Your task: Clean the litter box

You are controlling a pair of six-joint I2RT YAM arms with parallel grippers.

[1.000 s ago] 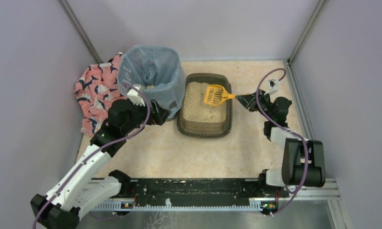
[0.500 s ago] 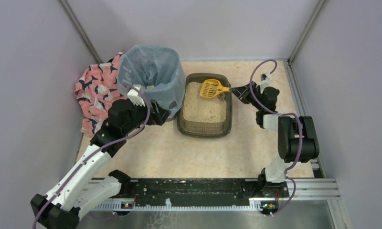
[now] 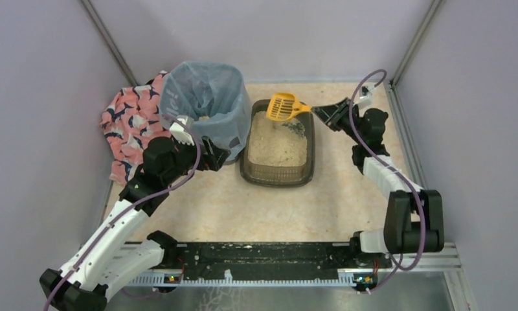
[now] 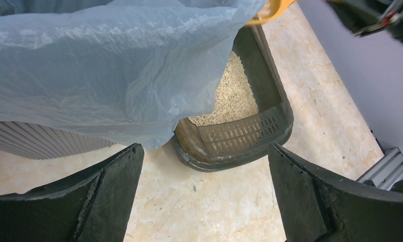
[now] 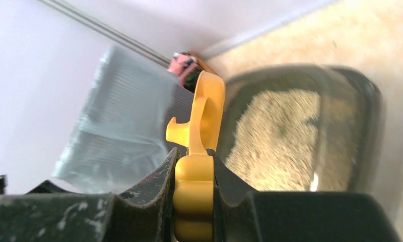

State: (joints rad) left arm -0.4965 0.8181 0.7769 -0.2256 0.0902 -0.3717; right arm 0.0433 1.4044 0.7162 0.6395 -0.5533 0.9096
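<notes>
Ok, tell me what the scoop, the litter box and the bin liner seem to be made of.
The scoop: probably moulded plastic, smooth, uniformly yellow, with slots. The litter box: likely rigid plastic, dark grey-brown, slightly glossy, with a moulded vent grid. The bin liner: thin plastic film, pale blue, crinkled and semi-see-through.

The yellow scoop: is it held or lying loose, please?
Held: right gripper clamps the yellow scoop by its handle over the litter box.

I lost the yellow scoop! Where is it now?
In the top view the yellow scoop is over the far end of the litter box, held by the right hand, right of the blue-lined bin.
</notes>
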